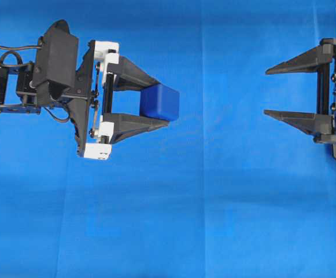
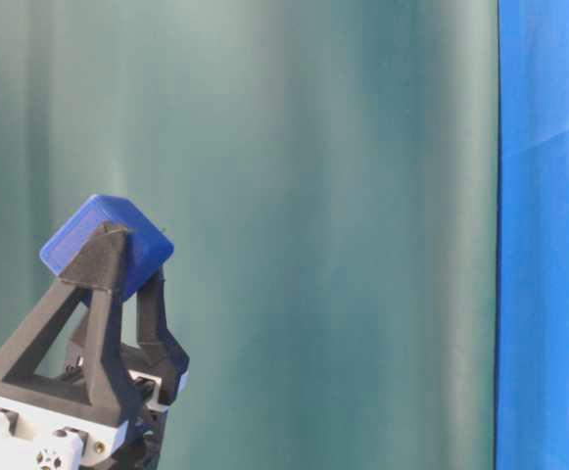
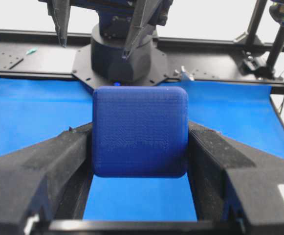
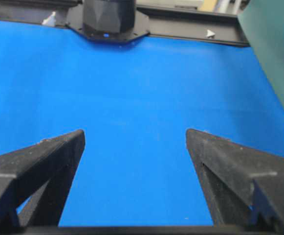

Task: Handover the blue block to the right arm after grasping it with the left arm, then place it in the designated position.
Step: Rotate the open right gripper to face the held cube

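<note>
The blue block (image 1: pixel 161 102), a dark-blue cube with rounded edges, is clamped between the fingertips of my left gripper (image 1: pixel 160 103), which has white brackets and is shut on it. In the left wrist view the blue block (image 3: pixel 140 131) fills the gap between both black fingers (image 3: pixel 58 161), held above the cloth. From table level the blue block (image 2: pixel 106 245) sits raised at the fingertips. My right gripper (image 1: pixel 266 92) stands open at the right edge, all black, pointing left toward the block with a wide gap between them. In its wrist view my right gripper (image 4: pixel 135 133) has only cloth between its fingers.
A blue cloth (image 1: pixel 214 202) covers the table. The left arm's base (image 4: pixel 110 17) stands at the far edge in the right wrist view; the right arm's base (image 3: pixel 124 54) shows beyond the block. A green backdrop (image 2: pixel 313 196) hangs behind.
</note>
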